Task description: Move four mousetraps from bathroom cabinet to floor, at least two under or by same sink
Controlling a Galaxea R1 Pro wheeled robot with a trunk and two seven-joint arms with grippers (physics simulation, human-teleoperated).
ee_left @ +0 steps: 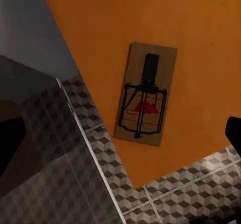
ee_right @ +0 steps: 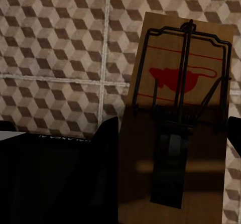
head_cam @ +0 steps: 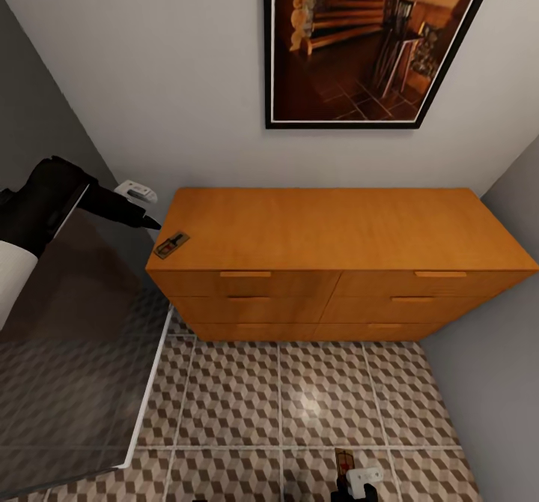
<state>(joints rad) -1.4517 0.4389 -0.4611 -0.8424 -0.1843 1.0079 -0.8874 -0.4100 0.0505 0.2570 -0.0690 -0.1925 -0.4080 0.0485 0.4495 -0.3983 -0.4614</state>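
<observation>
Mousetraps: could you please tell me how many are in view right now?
2. One mousetrap lies on the cabinet top's left front corner; another mousetrap is between the right gripper's fingers above the floor. Others may be hidden.

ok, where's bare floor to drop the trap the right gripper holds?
Open tile floor runs between the cabinet front and the right gripper, with its mousetrap. A glass panel crowds the left side, a wall closes the right. On the cabinet, another mousetrap sits at the left front corner; the rest is bare.

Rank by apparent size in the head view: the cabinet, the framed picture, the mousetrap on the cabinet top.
1. Cabinet, largest.
2. Framed picture, cropped by the frame's top edge.
3. Mousetrap, tiny, on the cabinet's left front corner.
</observation>
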